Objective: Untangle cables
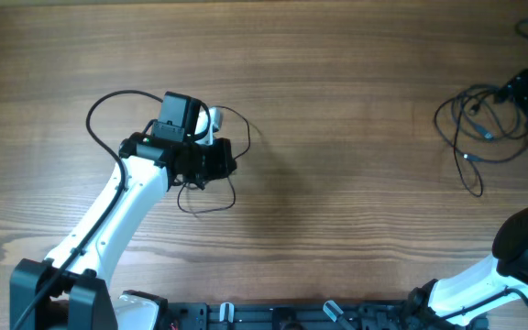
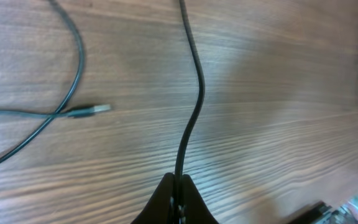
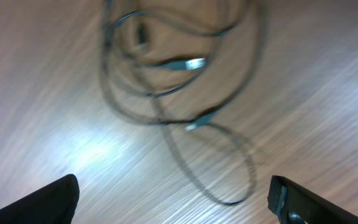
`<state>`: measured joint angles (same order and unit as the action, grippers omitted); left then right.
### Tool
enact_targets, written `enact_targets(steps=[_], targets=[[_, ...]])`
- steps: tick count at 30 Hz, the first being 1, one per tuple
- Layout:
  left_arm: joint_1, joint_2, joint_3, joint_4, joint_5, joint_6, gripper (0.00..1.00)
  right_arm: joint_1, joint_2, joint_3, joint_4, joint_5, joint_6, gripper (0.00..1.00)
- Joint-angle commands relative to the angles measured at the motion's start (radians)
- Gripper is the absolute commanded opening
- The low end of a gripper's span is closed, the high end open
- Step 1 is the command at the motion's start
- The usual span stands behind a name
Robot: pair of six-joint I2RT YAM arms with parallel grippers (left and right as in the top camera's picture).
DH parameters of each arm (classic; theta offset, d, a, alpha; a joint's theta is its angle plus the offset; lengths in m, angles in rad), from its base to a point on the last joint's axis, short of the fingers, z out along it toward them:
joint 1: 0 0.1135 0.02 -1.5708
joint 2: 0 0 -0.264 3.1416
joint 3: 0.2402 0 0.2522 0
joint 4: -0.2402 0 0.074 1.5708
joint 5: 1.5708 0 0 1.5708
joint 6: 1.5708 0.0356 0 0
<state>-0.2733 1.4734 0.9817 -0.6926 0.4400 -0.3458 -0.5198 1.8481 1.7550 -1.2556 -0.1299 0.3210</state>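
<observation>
My left gripper is shut on one thin black cable, which runs straight away from the jaws across the wood. A second cable end with a silvery plug lies to its left. From overhead, the left gripper sits left of centre with thin cable loops around it. At the far right lies a loose bundle of cables, with my right gripper beside it. In the right wrist view the right gripper is wide open and holds nothing above blurred loops of cable with a plug.
The wooden table carries everything. The left arm stretches from the front left corner. Part of the right arm shows at the front right. A dark rail runs along the front edge.
</observation>
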Motion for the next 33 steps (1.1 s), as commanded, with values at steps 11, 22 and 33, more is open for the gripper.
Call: enact_targets(steps=[11,22,33], targets=[[-0.170,-0.005,0.000,0.079,-0.117,0.200,0.66,0.298,0.017,-0.003,-0.095,-0.237,-0.195,1.00],[0.102,-0.005,0.000,-0.057,-0.343,-0.038,0.69,0.651,0.017,-0.021,-0.203,-0.161,-0.215,1.00],[0.412,-0.005,0.000,-0.161,-0.261,-0.037,0.92,0.997,0.017,-0.351,-0.023,-0.148,0.293,1.00]])
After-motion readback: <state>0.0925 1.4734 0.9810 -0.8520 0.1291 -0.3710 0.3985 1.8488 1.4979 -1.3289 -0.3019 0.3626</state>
